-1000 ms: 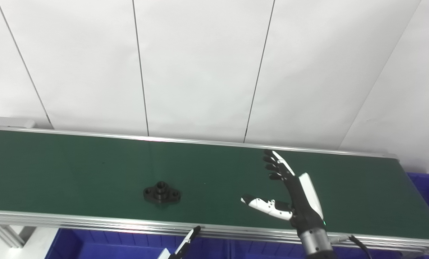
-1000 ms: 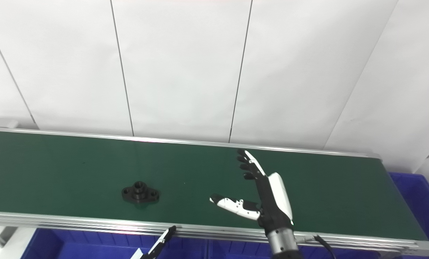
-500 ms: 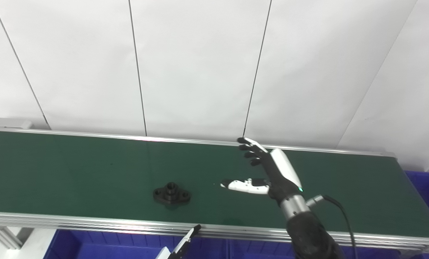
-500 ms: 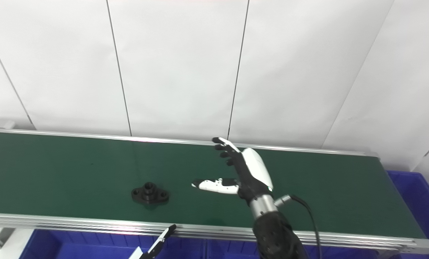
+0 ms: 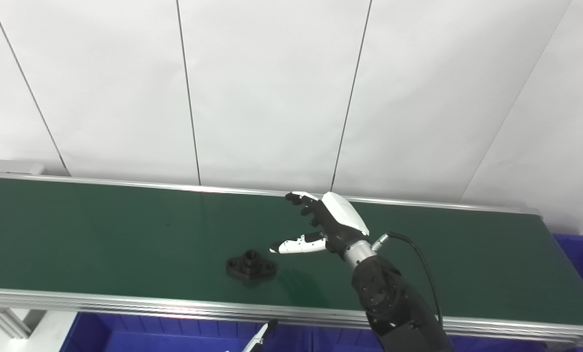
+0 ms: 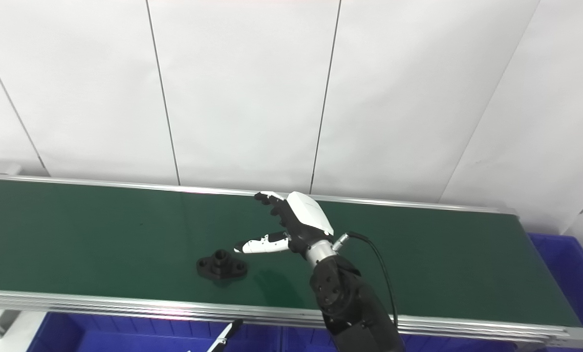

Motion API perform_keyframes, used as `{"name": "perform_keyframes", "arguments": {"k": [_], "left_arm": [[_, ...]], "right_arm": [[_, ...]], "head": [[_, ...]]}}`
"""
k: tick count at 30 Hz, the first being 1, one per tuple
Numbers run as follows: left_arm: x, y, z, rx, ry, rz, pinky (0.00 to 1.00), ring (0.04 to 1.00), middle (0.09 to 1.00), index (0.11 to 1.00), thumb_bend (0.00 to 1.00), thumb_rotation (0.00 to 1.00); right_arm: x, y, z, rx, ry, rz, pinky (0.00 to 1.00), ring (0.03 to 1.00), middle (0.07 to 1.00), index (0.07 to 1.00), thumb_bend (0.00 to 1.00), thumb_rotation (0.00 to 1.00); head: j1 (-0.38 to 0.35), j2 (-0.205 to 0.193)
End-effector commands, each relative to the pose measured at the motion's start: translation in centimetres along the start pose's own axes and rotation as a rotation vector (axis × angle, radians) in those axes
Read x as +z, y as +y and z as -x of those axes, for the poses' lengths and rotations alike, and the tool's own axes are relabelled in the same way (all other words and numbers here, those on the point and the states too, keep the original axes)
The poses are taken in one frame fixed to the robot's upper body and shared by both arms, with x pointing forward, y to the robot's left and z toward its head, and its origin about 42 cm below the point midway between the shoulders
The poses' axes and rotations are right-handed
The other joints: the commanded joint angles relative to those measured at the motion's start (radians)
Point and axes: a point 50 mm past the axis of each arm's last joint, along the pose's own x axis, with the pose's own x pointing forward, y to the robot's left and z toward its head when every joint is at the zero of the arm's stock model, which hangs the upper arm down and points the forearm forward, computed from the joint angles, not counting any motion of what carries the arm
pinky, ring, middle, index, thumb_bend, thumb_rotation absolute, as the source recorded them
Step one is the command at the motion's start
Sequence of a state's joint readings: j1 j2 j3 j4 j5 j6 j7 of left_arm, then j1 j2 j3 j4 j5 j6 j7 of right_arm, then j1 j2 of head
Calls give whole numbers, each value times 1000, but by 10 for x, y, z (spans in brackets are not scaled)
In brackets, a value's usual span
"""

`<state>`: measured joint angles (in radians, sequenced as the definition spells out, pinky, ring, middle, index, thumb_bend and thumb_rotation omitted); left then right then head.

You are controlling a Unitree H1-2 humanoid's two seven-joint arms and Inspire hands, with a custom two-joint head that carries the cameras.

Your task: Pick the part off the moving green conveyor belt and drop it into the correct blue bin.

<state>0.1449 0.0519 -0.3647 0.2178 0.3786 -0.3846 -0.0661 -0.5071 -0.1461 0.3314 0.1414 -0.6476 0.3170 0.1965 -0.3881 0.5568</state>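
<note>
A black flanged part (image 5: 250, 267) with a raised centre hub lies flat on the green conveyor belt (image 5: 100, 234), close to the belt's front rail. My right hand (image 5: 320, 225) hovers above the belt just right of and behind the part, fingers spread and thumb pointing left toward it, holding nothing. The same hand (image 6: 291, 222) stands clear of the part (image 6: 221, 267) in the right eye view. Only a fingertip of my left hand (image 5: 261, 337) pokes up at the bottom edge, below the belt's rail.
Blue bins (image 5: 125, 335) sit under the belt's front rail, and another blue bin (image 5: 582, 259) stands past the belt's right end. An aluminium rail (image 5: 125, 305) edges the belt in front. A white panelled wall rises behind.
The part has ridden the belt to the right. My right hand has swung left and farther back over the belt, closing in on the part, still open. The left fingertip has sunk lower.
</note>
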Motion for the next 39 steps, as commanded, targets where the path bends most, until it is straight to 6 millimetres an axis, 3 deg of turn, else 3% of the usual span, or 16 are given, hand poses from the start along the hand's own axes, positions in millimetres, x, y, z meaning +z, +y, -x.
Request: {"name": "perform_keyframes", "arguments": {"k": [1, 14, 26, 32, 33, 39], "left_arm": [[11, 4, 1, 34, -69, 12, 1000, 1000, 1000, 1000, 723, 1000], [14, 0, 3, 44, -76, 18, 997, 1000, 1000, 1000, 740, 1000], [19, -5, 1, 49, -87, 25, 994, 1000, 1000, 1000, 718, 1000], [21, -6, 2, 53, -83, 24, 985, 1000, 1000, 1000, 736, 1000], [21, -6, 2, 55, -86, 25, 982, 1000, 1000, 1000, 739, 1000], [22, -7, 2, 61, -86, 30, 984, 1000, 1000, 1000, 745, 1000]], "right_arm": [[22, -17, -13, -32, -41, 18, 694, 813, 863, 859, 849, 439], [18, 1, -40, 129, 26, 112, 712, 826, 863, 853, 849, 369], [-8, 24, -29, 244, 73, 202, 729, 838, 868, 861, 889, 275], [-24, 33, -24, 259, 97, 260, 699, 804, 828, 843, 793, 72], [-26, 34, -23, 259, 98, 265, 646, 754, 787, 840, 762, 23], [-40, 38, -21, 263, 109, 301, 519, 627, 699, 829, 664, 0]], "head": [[0, 6], [14, 28], [29, 51], [30, 52], [30, 53], [28, 56]]}}
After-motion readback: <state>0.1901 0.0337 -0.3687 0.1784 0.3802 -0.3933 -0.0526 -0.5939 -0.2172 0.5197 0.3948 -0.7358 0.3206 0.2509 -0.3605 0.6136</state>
